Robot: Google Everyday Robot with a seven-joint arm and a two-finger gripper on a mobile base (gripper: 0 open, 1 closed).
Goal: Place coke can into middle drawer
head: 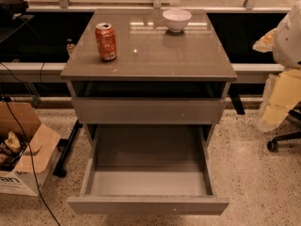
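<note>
The middle drawer (pixel 148 205) of the cabinet (pixel 155 60) is pulled out toward the camera, with its plain grey front lowest in view and its smooth grey floor showing in full. Above it, the uppermost drawer front (pixel 148 111) sits shut against the cabinet body, with a dark gap between it and the cabinet's top.

The coke can (pixel 106 42) stands upright on the cabinet's glossy top, near its left edge and about halfway back, with its silver lid and tab facing up. It is outside the drawer. A white bowl (pixel 177 20) rests at the back of the cabinet's top, right of centre and well apart from the can.

The gripper (pixel 282 41) seems to be the pale bulky shape at the right edge of view, off the cabinet's right side and about level with its top, though this is uncertain. I cannot tell whether it is open or closed. It touches neither the can nor the drawer.

On the speckled floor to the cabinet's left lies an open cardboard box (pixel 23 149), with a black cable (pixel 29 164) trailing across it. A chair caster (pixel 272 146) stands to the cabinet's right.
</note>
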